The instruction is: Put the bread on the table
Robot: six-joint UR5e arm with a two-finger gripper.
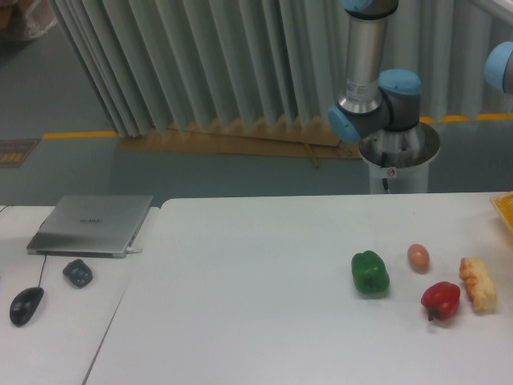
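Observation:
The bread (478,284), a small oblong pale golden-tan lumpy piece, lies flat on the large white table (240,305) near its right edge, just right of a red pepper (441,301). The gripper is out of view. Only the arm's base and upright link (375,88) behind the table and a blue joint (501,68) at the right edge show. Nothing touches the bread.
A green pepper (369,272) and a small round tan egg (418,257) lie left of the bread. A yellow object (505,207) shows at the table's right edge. A smaller desk at left holds a closed laptop (92,224), a mouse (26,305) and a dark object (78,273).

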